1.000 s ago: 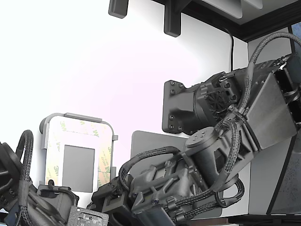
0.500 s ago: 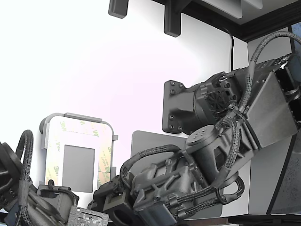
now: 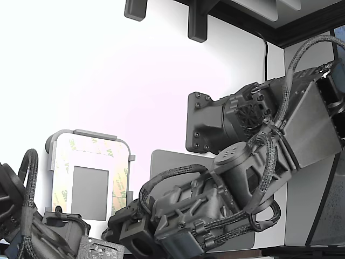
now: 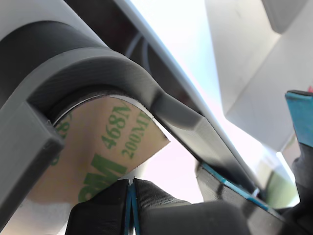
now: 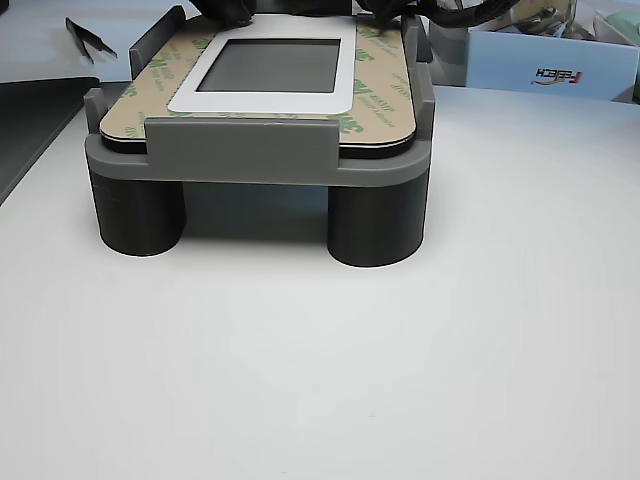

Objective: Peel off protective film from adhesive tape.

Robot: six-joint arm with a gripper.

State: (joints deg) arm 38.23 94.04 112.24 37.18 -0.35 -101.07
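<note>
1. While the arm has shifted slightly to the right since a moment ago, the gripper (image 4: pixel 131 205) sits at a corner of the protective film (image 4: pixel 98 156), jaws nearly closed; whether they pinch it, I cannot tell.
2. Film lies flat on the adhesive tape (image 5: pixel 375 90) in the grey holder (image 5: pixel 250 160); peeling seems unstarted.

Overhead exterior, close-up wrist, low frontal other view; grey holder (image 5: pixel 260 150) shared.

holder: grey holder (image 5: pixel 260 150) on two dark round legs, standing on white table (image 5: pixel 400 380)
tweezers: black tweezers (image 5: pixel 92 37) on table behind holder
box: white box (image 5: pixel 545 70) with dark lettering, far right of other view
mat: dark mat (image 5: pixel 25 115), left edge
</note>
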